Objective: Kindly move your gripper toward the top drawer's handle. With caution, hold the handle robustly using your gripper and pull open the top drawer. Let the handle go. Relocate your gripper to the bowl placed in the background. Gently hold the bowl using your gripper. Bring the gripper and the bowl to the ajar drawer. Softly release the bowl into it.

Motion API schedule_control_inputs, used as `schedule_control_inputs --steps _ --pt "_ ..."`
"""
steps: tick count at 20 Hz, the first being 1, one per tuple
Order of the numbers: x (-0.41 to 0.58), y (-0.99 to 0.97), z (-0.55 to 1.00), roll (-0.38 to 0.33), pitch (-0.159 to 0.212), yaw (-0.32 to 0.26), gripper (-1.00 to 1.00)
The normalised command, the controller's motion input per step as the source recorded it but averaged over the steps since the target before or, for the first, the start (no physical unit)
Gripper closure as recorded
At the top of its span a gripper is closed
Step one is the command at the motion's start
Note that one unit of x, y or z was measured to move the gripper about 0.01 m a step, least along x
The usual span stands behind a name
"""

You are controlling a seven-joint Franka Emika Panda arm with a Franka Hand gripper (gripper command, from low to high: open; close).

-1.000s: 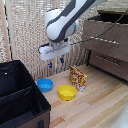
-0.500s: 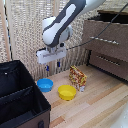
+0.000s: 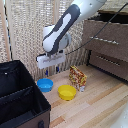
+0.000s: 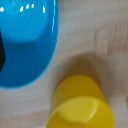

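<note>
1. Since a second ago the arm has swung toward the exterior view's left and come lower; the tool point(image 3: 51, 66) now hangs above the blue bowl point(image 3: 45, 84), closer than before.
2. Tool state: the fingers are wide open; nothing seems to be held. The wrist view shows both bowls, with only a small dark edge point(image 4: 2, 52) at the left.
3. Bowl sits on the wooden floor point(image 3: 100, 105), just beside the yellow bowl point(image 3: 66, 92), near the black fabric box point(image 3: 17, 95). The snack bag point(image 3: 77, 78) stands on the far side of the yellow one.
4. Bowl is below the tool, slightly toward the exterior view's left, not touching.
5. Step in hand, as I judge it: approach for the bowl grasp. Centre one finger over the blue rim, the other inside, descend slowly, and keep clear of the yellow bowl.
6. Top drawer point(image 3: 106, 40) and handle point(image 3: 105, 40) are well apart, toward the exterior view's right.
</note>
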Motion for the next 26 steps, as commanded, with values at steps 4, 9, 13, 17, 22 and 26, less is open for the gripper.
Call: schedule_control_inputs --steps 4,9,13,17,22,26 --pt "-0.083 0.14 -0.48 0.000 0.022 0.000 -1.00" --pt "-0.114 0.15 -0.41 0.000 0.004 0.000 -1.00" --pt "0.184 0.04 -0.15 0.006 0.017 0.002 1.00" --pt "0.132 0.00 -0.03 0.014 -0.009 0.000 1.00" --pt "0.003 0.00 0.00 0.000 -0.004 0.036 1.00" --pt "0.000 0.00 0.01 0.000 -0.023 0.030 1.00"
